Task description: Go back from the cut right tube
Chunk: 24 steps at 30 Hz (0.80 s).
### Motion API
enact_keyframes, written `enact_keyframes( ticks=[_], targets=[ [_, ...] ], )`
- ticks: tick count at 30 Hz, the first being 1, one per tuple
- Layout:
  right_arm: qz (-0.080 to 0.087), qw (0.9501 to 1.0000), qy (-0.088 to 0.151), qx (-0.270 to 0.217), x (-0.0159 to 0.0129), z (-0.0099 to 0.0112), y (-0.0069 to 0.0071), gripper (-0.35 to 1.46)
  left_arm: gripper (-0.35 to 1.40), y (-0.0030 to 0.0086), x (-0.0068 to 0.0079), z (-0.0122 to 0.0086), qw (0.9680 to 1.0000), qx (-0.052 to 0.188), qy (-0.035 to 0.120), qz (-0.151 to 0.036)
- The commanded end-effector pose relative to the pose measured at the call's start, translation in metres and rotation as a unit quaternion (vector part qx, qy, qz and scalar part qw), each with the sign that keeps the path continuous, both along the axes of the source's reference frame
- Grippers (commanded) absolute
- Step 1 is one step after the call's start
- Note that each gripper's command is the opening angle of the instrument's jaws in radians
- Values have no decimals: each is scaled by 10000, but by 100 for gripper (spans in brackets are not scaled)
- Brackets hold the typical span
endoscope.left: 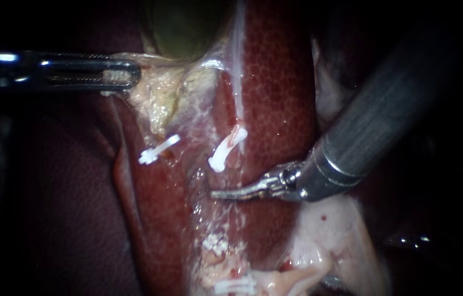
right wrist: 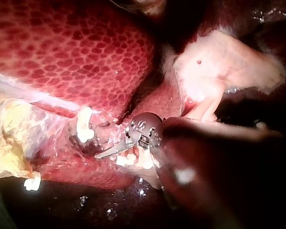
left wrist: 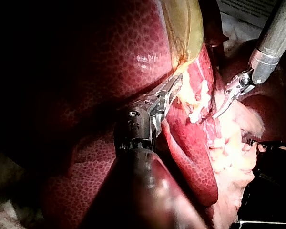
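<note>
- the jaws of the right instrument (endoscope.left: 226, 194) are seen pressed together into one thin curved point, with nothing held between them.
- that point lies on the liver (endoscope.left: 275, 82), just beside and under the white clip (endoscope.left: 226, 151) on the stump of the right tube (endoscope.left: 238, 133); whether it touches the surface cannot be told.
- the cut right tube is judged to be this clipped stump, near the middle of the liver's lit lobe. what looks like its other end, with a lower clip (endoscope.left: 235, 285), is seen well apart at the liver's near edge.
- if the point were swept sideways during withdrawal instead of being drawn along its own shaft, the clip could be caught and loosened from the stump.
- if the point were dragged while pressed down, the liver's surface could be scored and made to bleed.
- if the jaws were parted on the way out, the stump or the film of tissue beside it could be snagged.
- the fatty tissue (endoscope.left: 330, 235) under the shaft could be rubbed or pushed as it is pulled back.
- a second clip (endoscope.left: 157, 149) sits farther off, towards the liver's other edge, and is less exposed.
- the left instrument (endoscope.left: 130, 73) is clamped on pale tissue (endoscope.left: 154, 90) below the gallbladder (endoscope.left: 182, 30); should that pull be raised, the tissue could tear and the field could shift under the retreating point.
</note>
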State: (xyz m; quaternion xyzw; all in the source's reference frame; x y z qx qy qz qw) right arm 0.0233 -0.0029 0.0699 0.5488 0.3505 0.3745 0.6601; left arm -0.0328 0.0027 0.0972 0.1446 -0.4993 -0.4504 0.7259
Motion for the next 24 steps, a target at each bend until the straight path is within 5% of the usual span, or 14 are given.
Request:
enact_keyframes(
  ticks=[1,13,14,17,19,24],
  targets=[
    [0,10000,0,-4,0,0,0,-35,-11,0,0,0,10000,0,1,0],
    [9,10000,-16,21,1,1,1,-35,-11,-1,0,1,10000,-4,4,-2],
    [10,10000,-17,20,1,2,1,-25,-11,-1,0,1,10000,-4,4,-2],
    [91,9999,-71,-2,4,5,-2,68,-11,-1,-1,2,10000,-6,5,-3],
    [182,9998,-118,-53,5,8,-5,103,-11,-1,-1,2,10000,-7,6,-4],
    [241,9996,-150,-86,8,12,-7,130,-11,-2,-1,3,10000,-11,8,-5]
  ],
)
